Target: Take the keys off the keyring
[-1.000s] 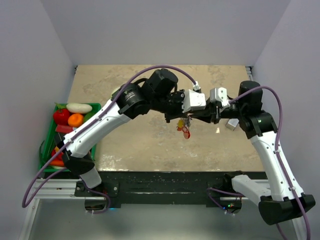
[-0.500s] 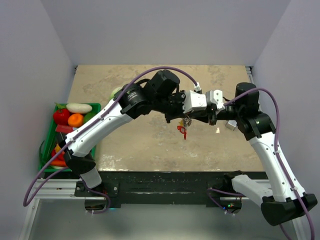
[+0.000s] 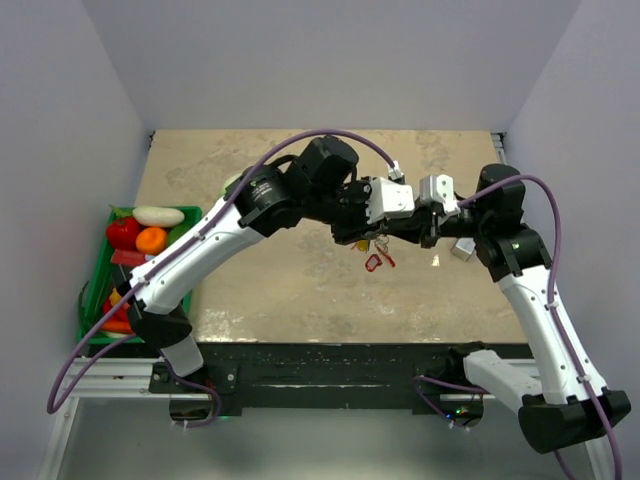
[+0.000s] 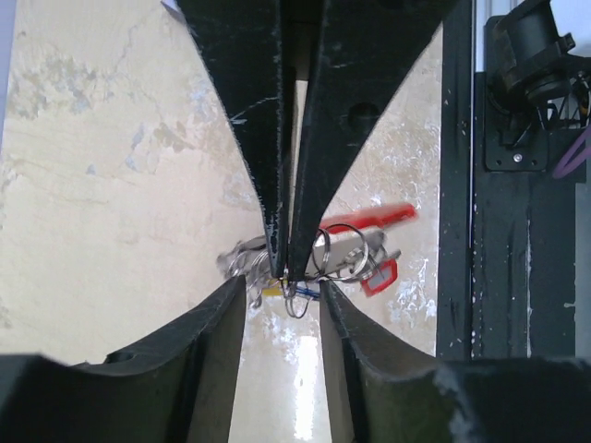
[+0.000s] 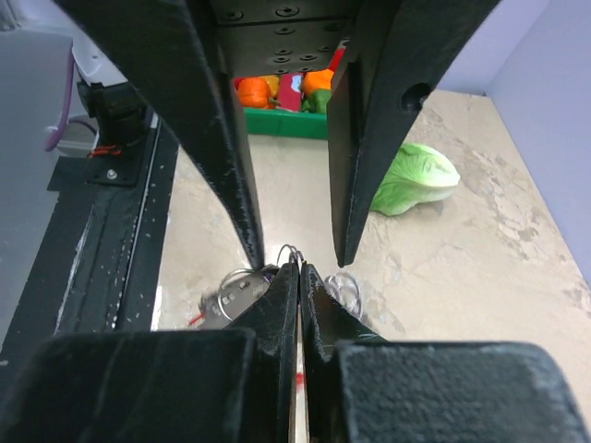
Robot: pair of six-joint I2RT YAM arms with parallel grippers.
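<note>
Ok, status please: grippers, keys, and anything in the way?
Left gripper open, holding nothing. Right gripper shut on keyring, keys dangling from it. Lettuce off to one side, not in the way.

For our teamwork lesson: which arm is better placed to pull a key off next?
Probably left: the left gripper is open at the keys, while the right gripper is shut on the keyring, holding it.

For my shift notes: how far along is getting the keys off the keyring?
Done: nothing yet; the keys still hang bunched on the keyring. In hand: the right tool is shut on the keyring, and the left tool stands open around the bunch. Left: every key has to come off.
</note>
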